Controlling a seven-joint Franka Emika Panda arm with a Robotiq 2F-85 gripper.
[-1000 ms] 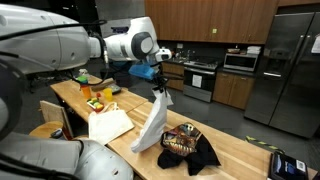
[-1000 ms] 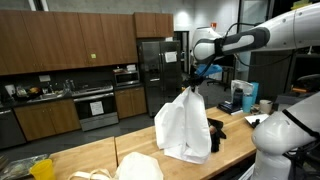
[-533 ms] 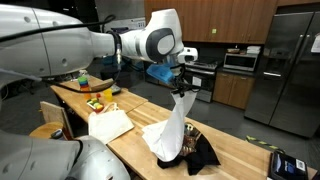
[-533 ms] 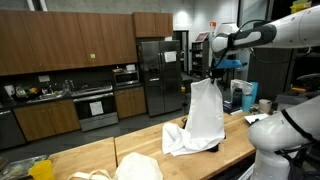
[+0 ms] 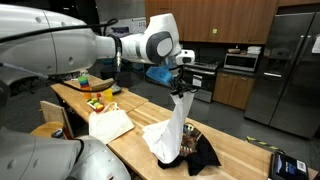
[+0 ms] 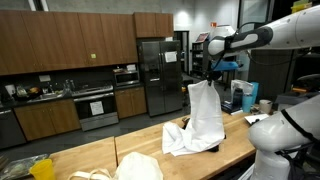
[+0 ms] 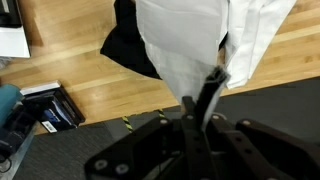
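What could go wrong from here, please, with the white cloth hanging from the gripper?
The gripper pinches only a small bit of the white cloth at its top, so it might slip free. Its lower end lies against the dark cloth, which could be dragged along. In the wrist view both lie close to the counter edge, so either may slide off.

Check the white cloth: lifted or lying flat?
Lifted. The white cloth hangs from the shut gripper, its lower end resting on the wooden counter.
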